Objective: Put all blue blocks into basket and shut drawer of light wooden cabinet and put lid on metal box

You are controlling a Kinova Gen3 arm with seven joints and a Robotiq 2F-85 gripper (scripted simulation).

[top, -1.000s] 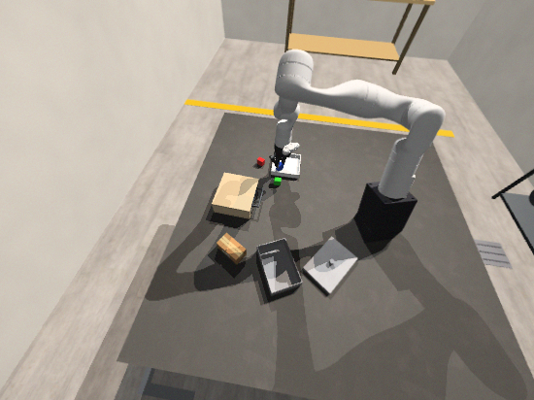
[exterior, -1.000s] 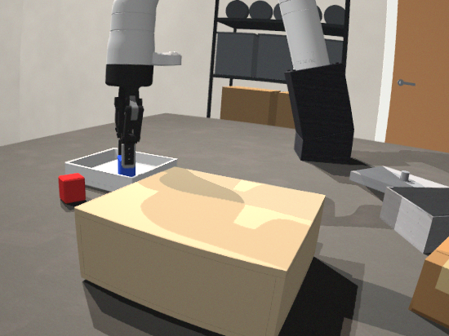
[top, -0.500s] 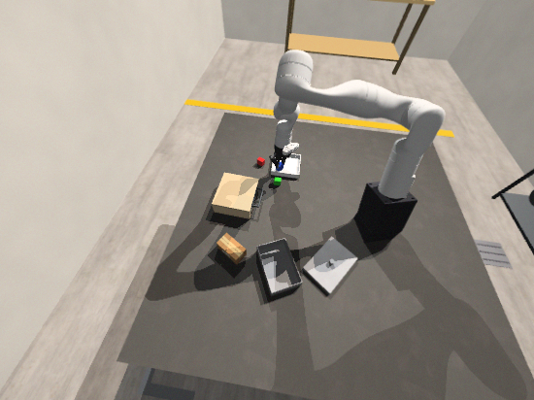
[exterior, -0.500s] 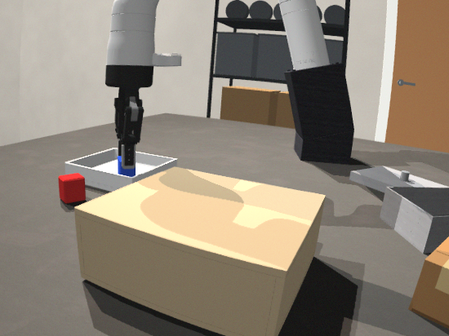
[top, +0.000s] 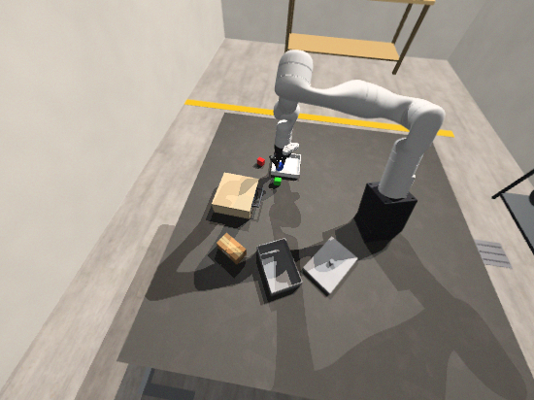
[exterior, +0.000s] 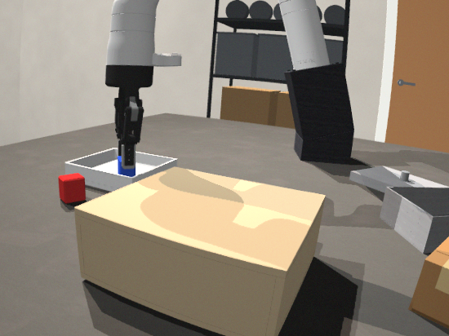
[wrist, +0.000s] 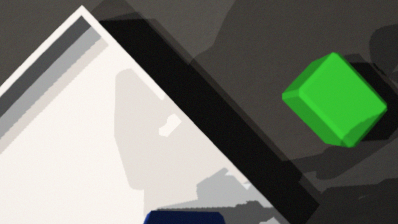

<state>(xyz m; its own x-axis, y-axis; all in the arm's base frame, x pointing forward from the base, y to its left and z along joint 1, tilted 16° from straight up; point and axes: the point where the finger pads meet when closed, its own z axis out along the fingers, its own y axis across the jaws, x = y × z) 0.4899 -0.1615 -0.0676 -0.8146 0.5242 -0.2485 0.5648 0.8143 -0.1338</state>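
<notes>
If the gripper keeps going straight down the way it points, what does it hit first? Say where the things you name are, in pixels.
Likely the floor of the white basket (top: 291,167) (exterior: 91,178) (wrist: 65,125), met by the blue block (top: 280,166) (exterior: 127,170) (wrist: 186,218) in the gripper (top: 280,164) (exterior: 124,165). Remaining gap unclear; the near wall is close too.

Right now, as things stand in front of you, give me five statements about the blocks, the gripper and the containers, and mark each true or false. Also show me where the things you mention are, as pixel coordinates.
1. The gripper (top: 279,163) (exterior: 125,162) is shut on a blue block (top: 280,166) (exterior: 126,170) (wrist: 186,218). True.
2. The red block (top: 260,162) (exterior: 72,188) lies inside the basket (top: 286,175) (exterior: 91,179) (wrist: 65,24). False: it is on the table, outside the basket.
3. The lid (top: 320,270) (exterior: 367,176) is off the metal box (top: 297,283) (exterior: 412,222). True.
4. The green block (top: 278,182) (wrist: 341,97) is held between the gripper's fingers. False: it sits on the table beside the basket.
5. The metal box is tipped over on its side. False: it stands upright, open at the top.
</notes>
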